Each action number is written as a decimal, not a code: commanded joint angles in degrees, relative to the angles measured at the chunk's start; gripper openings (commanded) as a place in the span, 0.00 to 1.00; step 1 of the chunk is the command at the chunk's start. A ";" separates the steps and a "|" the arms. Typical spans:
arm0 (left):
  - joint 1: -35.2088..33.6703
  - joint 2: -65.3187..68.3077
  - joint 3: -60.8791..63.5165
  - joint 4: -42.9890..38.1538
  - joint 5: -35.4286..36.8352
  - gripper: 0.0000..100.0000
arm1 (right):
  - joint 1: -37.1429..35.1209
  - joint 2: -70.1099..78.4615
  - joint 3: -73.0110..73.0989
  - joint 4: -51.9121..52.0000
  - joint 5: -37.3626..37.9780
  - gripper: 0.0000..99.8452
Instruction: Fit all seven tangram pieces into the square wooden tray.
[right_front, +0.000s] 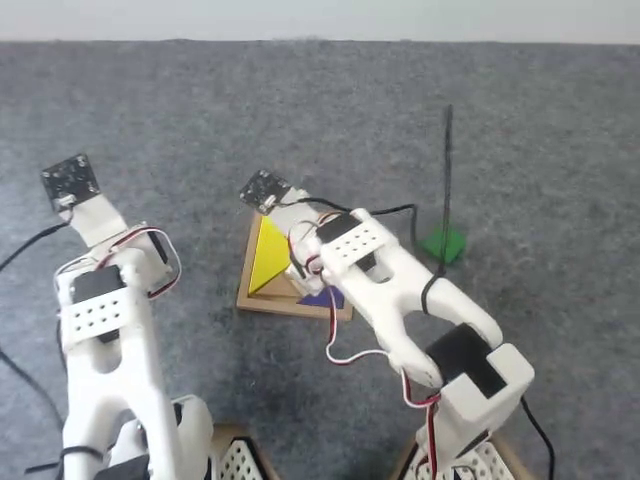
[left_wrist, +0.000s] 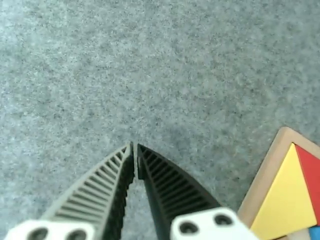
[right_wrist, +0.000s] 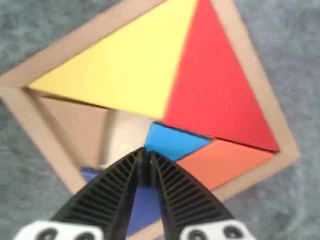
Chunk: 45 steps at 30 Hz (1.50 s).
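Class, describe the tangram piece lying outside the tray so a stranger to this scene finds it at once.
Start at the square wooden tray on the grey carpet. In the high view, look right of it to the foot of a thin black line: the green piece lies there. It is the only green one, alone on the carpet outside the tray.
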 joint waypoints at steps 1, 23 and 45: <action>-0.26 -2.02 -0.22 -1.23 -0.70 0.01 | 2.24 -0.31 -3.08 1.45 0.88 0.01; -0.35 -2.02 -0.22 -1.23 -0.70 0.01 | -6.29 3.65 -7.47 4.18 -3.96 0.01; -0.35 -2.02 -0.22 -1.23 -0.70 0.01 | -1.27 -15.34 -7.82 15.34 -0.35 0.01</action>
